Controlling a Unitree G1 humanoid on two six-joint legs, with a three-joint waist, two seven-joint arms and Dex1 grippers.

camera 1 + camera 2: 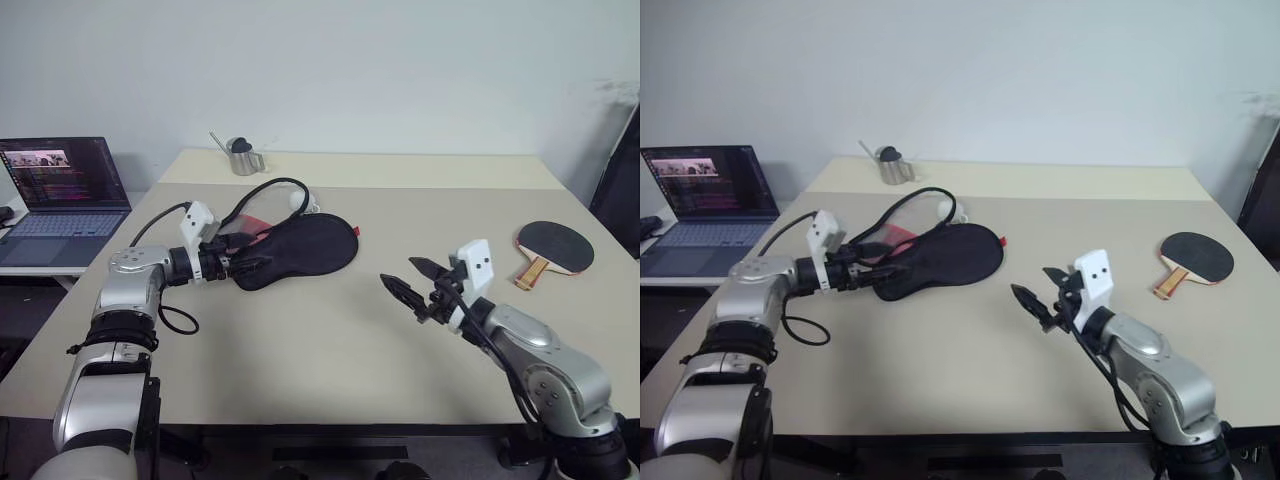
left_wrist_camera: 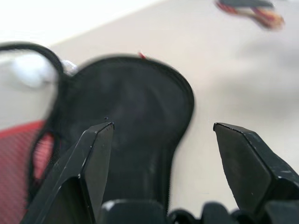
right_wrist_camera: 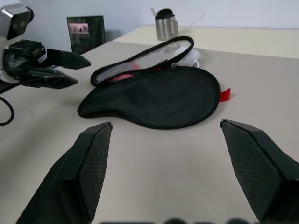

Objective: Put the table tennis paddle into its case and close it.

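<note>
The case (image 1: 300,248) lies left of the table's middle, black, with its upper flap (image 3: 142,59) lifted and red lining showing inside. My left gripper (image 1: 243,263) is open at the case's narrow end, its fingers (image 2: 93,158) standing to either side of that end. The table tennis paddle (image 1: 555,247) rests black face up near the table's right edge, handle towards me. My right gripper (image 1: 400,275) hovers open and empty above the table's middle, between case and paddle, pointing at the case (image 3: 159,98).
A white ball (image 1: 298,200) lies just behind the case. A metal mug (image 1: 242,157) stands at the back of the table. A laptop (image 1: 65,195) is open on a side desk at the left.
</note>
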